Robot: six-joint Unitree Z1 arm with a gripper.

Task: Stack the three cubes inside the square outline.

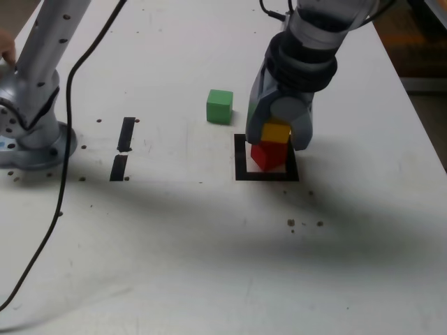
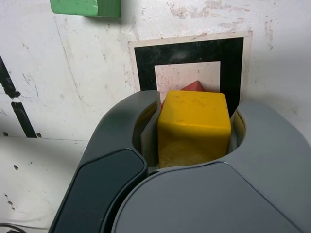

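Note:
The yellow cube (image 1: 276, 132) (image 2: 194, 124) sits between the fingers of my gripper (image 1: 278, 132) (image 2: 194, 127), which is shut on it. Directly beneath it stands the red cube (image 1: 267, 154) (image 2: 193, 86), inside the black square outline (image 1: 241, 164) (image 2: 187, 52) with its white centre. The yellow cube rests on or hovers just over the red one; contact cannot be told. The green cube (image 1: 219, 106) (image 2: 86, 7) lies on the table outside the outline, toward the exterior view's left of it.
Two short black strips (image 1: 123, 147) (image 2: 14, 104) lie on the white table (image 1: 209, 244) further to the exterior view's left. The arm's grey base (image 1: 31, 136) and a black cable (image 1: 66, 139) occupy the far left. A dark floor lies past the right edge.

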